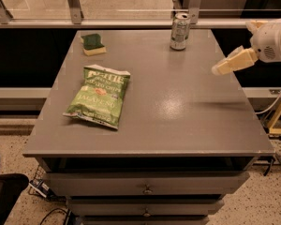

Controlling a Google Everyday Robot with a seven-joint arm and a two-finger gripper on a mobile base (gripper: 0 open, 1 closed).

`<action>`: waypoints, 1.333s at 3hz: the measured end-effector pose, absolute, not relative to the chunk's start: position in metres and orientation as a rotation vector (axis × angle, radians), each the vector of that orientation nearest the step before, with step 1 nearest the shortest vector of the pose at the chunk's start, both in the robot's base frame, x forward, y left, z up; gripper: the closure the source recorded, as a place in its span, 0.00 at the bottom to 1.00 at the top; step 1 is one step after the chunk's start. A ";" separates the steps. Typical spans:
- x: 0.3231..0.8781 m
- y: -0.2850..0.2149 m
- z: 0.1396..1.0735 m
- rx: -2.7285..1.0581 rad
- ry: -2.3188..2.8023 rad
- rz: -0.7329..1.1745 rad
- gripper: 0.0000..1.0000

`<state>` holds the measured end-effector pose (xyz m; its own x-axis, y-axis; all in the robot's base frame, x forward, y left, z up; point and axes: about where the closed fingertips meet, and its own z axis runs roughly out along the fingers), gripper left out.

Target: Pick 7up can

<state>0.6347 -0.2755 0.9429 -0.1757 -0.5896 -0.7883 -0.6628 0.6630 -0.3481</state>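
The 7up can (180,31), silver and green with a shiny top rim, stands upright near the back edge of the grey table (178,125), right of centre. My gripper (221,68) comes in from the right edge of the view, cream coloured, and hovers above the table's right side. It is to the right of the can and nearer the front, well apart from it, pointing left. It holds nothing that I can see.
A green jalapeno chip bag (99,96) lies flat on the left half of the table. A green and yellow sponge (92,43) sits at the back left. A metal rail (131,22) runs behind the table. Drawers (145,186) are below the front edge.
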 end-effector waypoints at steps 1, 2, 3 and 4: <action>0.635 -0.275 0.943 -0.991 1.856 0.090 0.00; 0.655 -0.278 0.945 -0.969 1.805 0.103 0.00; 0.697 -0.282 0.947 -0.905 1.707 0.147 0.00; 0.733 -0.278 0.950 -0.844 1.620 0.215 0.00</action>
<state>0.7331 -0.2779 0.9498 0.0012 -0.3984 -0.9172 -0.6243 0.7162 -0.3119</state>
